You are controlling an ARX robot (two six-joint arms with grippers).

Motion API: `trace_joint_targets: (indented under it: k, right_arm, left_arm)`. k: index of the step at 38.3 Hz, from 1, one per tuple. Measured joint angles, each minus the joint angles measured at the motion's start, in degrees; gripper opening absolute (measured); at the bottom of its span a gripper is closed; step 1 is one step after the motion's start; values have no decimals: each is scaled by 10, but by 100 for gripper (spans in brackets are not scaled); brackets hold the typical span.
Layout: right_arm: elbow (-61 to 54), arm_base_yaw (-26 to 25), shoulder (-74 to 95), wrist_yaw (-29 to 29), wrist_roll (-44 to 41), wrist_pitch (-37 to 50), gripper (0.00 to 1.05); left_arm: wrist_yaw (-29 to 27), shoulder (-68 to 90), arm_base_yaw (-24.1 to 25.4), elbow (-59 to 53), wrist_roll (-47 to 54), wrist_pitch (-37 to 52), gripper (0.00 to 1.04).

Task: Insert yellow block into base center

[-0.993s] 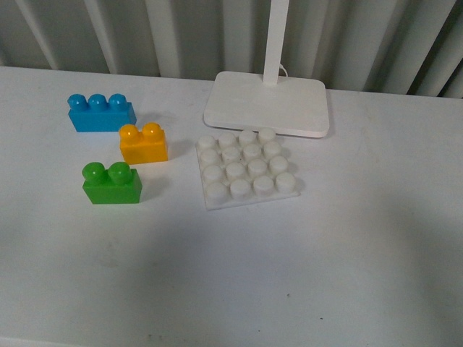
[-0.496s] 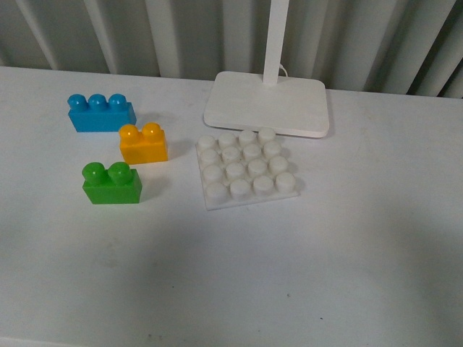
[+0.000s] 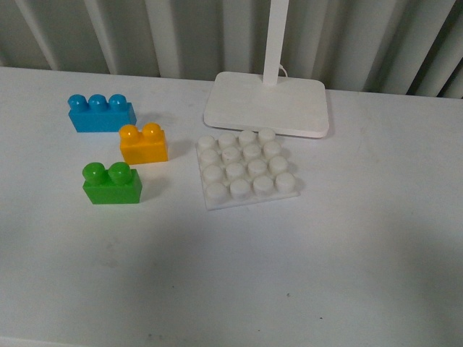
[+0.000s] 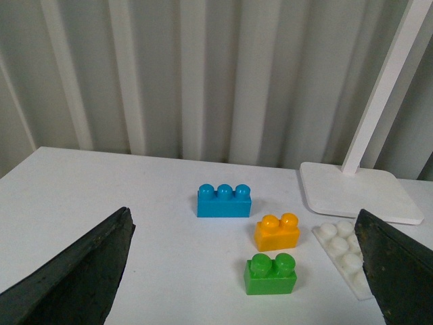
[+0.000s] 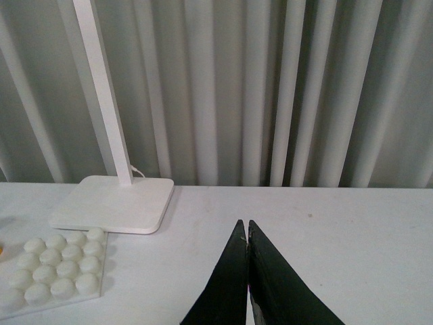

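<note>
The yellow block point(image 3: 143, 144) stands on the white table, between the blue brick and the green brick, left of the base point(image 3: 246, 170). The base is a flat white square plate with a grid of round studs and nothing on it. Neither gripper shows in the front view. In the left wrist view my left gripper point(image 4: 247, 271) is open and empty, its dark fingers point(image 4: 74, 281) spread wide, with the yellow block point(image 4: 277, 232) and the base's edge point(image 4: 345, 254) ahead of it. In the right wrist view my right gripper point(image 5: 246, 227) is shut and empty above bare table, the base point(image 5: 54, 263) off to one side.
A blue three-stud brick point(image 3: 101, 113) lies behind the yellow block and a green two-stud brick point(image 3: 111, 183) in front of it. A white lamp foot point(image 3: 266, 103) with a pole stands just behind the base. Pale corrugated wall closes the back.
</note>
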Motion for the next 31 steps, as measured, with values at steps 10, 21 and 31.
trace_joint_targets:
  k: [10,21,31]
  right_arm:
    - [0,0,-1,0,-1,-2,8]
    - [0,0,-1,-1,-1,-2,56]
    - [0,0,-1,-1,-1,-2,95]
  left_arm:
    - [0,0,0,0,0,0,98]
    - [19,220,-74,58,-132,-29,98]
    - [-49,678,-230,164,-167,268,98]
